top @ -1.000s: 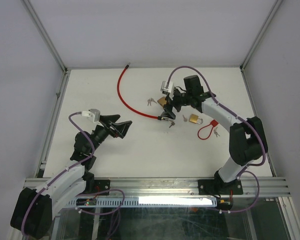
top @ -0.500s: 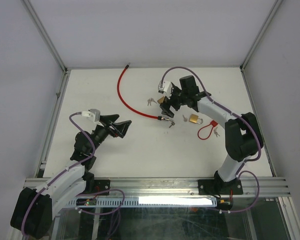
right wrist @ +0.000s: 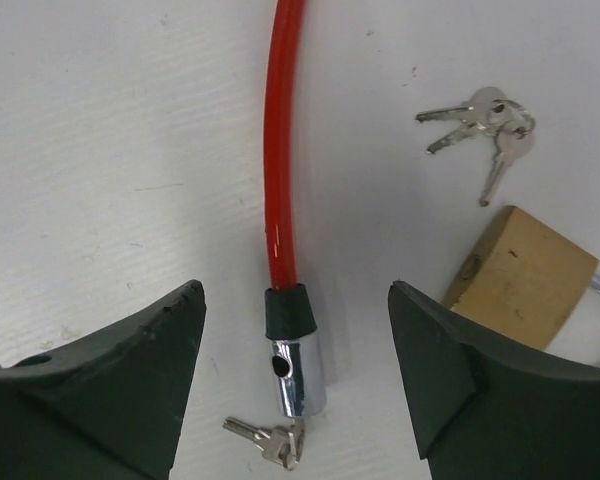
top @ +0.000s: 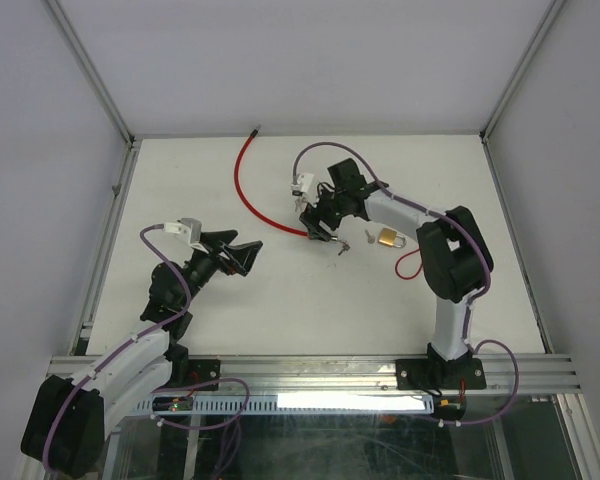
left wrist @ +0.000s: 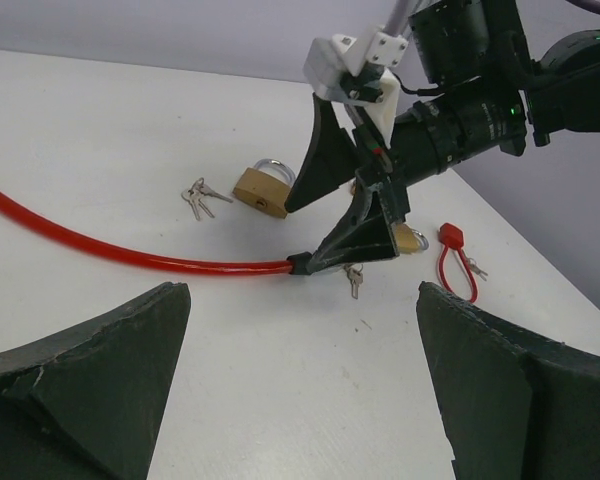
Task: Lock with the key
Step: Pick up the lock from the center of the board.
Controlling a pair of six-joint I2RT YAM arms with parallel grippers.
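A red cable lock (top: 248, 206) curves across the table from the back towards the middle. Its chrome lock head (right wrist: 298, 372) lies flat, with a small bunch of keys (right wrist: 270, 440) at its end. My right gripper (right wrist: 295, 300) is open and straddles the lock head, with a gap on each side and neither finger touching it. From above, the right gripper (top: 320, 222) covers the cable's end. My left gripper (top: 242, 255) hovers wide open and empty over bare table at the left. In its own view the left gripper (left wrist: 305, 400) faces the cable (left wrist: 130, 255) and the right gripper (left wrist: 340, 215).
A brass padlock (right wrist: 520, 280) and a loose key bunch (right wrist: 485, 120) lie just behind the lock head. A second brass padlock (top: 387, 238) and a thin red loop (top: 408, 265) lie further right. White walls and aluminium rails enclose the table.
My right arm has swung left and come down over the cable's lock head, and its fingers have narrowed a little. The left arm has not moved.
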